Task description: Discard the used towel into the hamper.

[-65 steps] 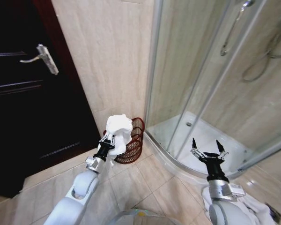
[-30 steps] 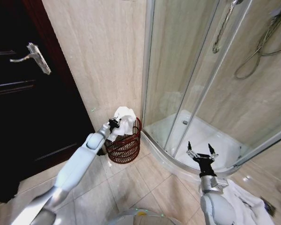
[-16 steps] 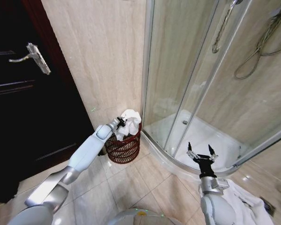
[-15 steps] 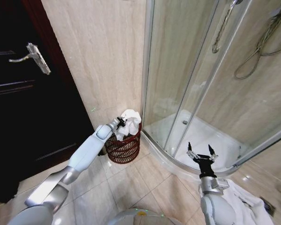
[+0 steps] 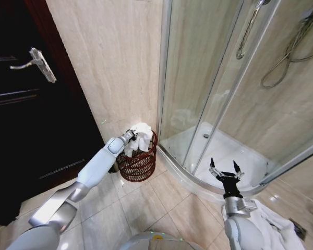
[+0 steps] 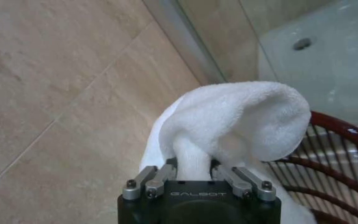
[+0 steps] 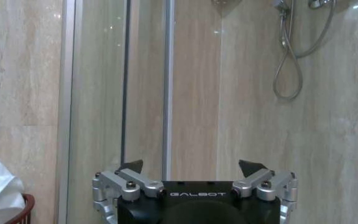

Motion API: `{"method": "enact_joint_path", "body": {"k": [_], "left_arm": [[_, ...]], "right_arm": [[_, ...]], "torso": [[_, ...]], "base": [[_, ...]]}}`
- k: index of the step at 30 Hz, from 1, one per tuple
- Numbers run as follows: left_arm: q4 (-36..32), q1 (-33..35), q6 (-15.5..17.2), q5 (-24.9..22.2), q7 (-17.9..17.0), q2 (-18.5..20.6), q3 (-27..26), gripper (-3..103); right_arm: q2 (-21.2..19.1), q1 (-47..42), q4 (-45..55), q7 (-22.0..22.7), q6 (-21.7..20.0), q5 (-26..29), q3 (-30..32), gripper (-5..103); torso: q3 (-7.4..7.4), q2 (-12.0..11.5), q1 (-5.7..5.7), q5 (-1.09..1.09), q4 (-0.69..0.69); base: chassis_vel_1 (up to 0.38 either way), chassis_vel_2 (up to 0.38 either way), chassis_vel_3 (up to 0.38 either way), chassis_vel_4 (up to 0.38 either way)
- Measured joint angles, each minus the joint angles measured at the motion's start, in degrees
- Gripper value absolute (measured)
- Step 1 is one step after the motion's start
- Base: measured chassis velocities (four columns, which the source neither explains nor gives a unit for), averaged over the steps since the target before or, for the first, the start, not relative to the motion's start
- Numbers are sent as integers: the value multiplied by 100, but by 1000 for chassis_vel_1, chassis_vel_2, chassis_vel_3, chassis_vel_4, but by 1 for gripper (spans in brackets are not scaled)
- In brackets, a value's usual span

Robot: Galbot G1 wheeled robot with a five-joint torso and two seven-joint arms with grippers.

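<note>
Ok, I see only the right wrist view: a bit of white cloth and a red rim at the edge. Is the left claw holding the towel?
Observer: Yes, the left claw is shut on the towel.
Operator: Is the towel over the hamper?
Observer: It hangs at the rim of the hamper, partly over the opening.
Operator: And where is my right claw from there?
Observer: The right claw is open, raised before the shower tray, apart from the hamper.
</note>
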Motion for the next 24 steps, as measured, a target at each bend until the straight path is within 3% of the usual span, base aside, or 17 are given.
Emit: {"method": "enact_joint_path", "body": {"k": [1, 2, 4, 5, 6, 11, 20, 24], "left_arm": [[-31, -53, 163, 8, 211, 1, -41, 30], [-31, -53, 163, 8, 211, 1, -41, 30], [-58, -191, 472, 22, 723, 45, -97, 42], [-58, -191, 472, 22, 723, 45, -97, 42], [-61, -266, 619, 13, 927, 85, -94, 47], [-21, -411, 1103, -16, 1246, 94, -46, 69], [-100, -407, 1309, -28, 1262, 104, -64, 98], [-233, -318, 1372, -102, 1221, 134, -110, 100]], "right_arm": [[5, -1, 0, 0, 0, 19, -1, 100], [5, -1, 0, 0, 0, 19, -1, 100], [10, 9, 2, 0, -6, 39, -15, 100], [10, 9, 2, 0, -6, 39, -15, 100], [0, 22, 2, 0, -15, 46, -16, 100], [-35, 42, 10, -2, -27, 74, 1, 100], [-73, -14, 27, -2, -30, 140, 72, 100], [-77, -16, 83, 3, -53, 153, 75, 100]], "torso": [[0, 0, 0, 0, 0], [0, 0, 0, 0, 0], [0, 1, 0, 1, -1], [0, 1, 0, 1, -1], [0, 1, 0, 1, 0], [1, 2, 1, 1, 0], [1, 2, 1, 1, -1], [1, 2, 1, 1, -1]], "base": [[0, 0, 0, 0], [0, 0, 0, 0], [0, 0, 0, 0], [0, 0, 0, 0], [0, 0, 0, 0], [0, 0, 0, 0], [0, 0, 0, 0], [0, 0, 0, 0]]}}
